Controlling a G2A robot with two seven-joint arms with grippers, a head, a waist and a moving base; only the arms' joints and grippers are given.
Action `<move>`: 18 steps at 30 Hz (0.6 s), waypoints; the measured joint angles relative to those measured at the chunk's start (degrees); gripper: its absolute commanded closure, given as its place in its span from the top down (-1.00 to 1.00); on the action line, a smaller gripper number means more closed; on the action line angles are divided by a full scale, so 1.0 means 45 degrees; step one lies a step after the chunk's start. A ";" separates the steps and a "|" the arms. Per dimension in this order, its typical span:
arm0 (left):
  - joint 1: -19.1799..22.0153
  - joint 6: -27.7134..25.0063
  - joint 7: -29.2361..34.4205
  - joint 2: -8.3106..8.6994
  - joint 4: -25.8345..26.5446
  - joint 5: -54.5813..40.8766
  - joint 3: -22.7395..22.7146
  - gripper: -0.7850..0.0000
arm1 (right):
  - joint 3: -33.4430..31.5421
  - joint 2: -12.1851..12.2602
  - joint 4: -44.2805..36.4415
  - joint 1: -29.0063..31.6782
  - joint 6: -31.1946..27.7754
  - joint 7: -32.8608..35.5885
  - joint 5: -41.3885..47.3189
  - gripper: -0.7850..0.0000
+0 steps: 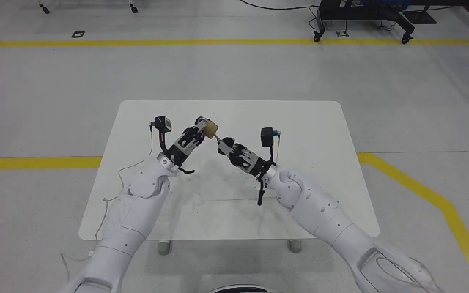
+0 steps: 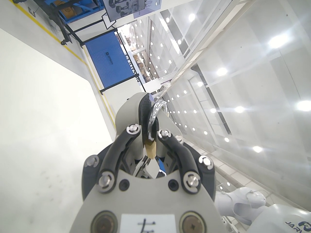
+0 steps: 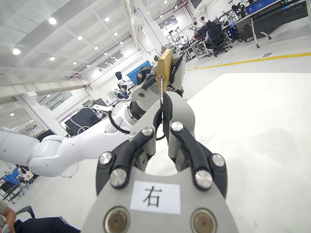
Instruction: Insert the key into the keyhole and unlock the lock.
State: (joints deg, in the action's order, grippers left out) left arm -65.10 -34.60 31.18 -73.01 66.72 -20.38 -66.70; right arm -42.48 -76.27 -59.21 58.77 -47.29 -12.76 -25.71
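A brass padlock (image 1: 210,130) is held up above the white table (image 1: 308,139), with my left gripper (image 1: 201,130) shut on it. In the left wrist view its silver shackle (image 2: 155,117) juts out between the closed fingers. In the right wrist view the lock (image 3: 164,67) faces me with its keyhole (image 3: 160,75) at the near end. My right gripper (image 3: 162,100) is shut on a silver key (image 3: 161,87), and the key's blade tip sits in the keyhole. The two grippers meet nose to nose over the table's middle, the right one (image 1: 223,143) just beside the lock.
The table's edge (image 2: 97,93) runs close behind the left gripper, with yellow floor tape (image 1: 220,42) beyond the far side. A black cable (image 1: 258,192) hangs off the right wrist.
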 measured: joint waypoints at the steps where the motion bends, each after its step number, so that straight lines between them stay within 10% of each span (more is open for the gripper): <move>1: -0.0006 -0.0020 -0.0049 -0.0001 0.0009 0.0082 -0.0005 -1.00 | -0.0038 -0.0009 0.0012 0.0003 -0.0033 0.0022 -0.0013 -1.00; 10: -0.0035 0.0272 0.0747 0.0201 -0.0135 -0.0337 -0.0839 -1.00 | -0.0925 0.0361 0.0350 0.0320 -0.2241 0.1679 0.0976 -1.00; 18: 0.0273 0.3635 0.3085 0.0441 -0.0313 -0.1410 -0.1292 -1.00 | -0.0988 0.0476 0.0292 0.0329 -0.2379 0.2530 0.1277 -1.00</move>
State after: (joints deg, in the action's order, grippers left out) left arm -63.87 -18.24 45.06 -71.03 65.31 -26.73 -72.52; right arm -46.93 -74.13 -57.90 60.25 -57.99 -1.37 -19.96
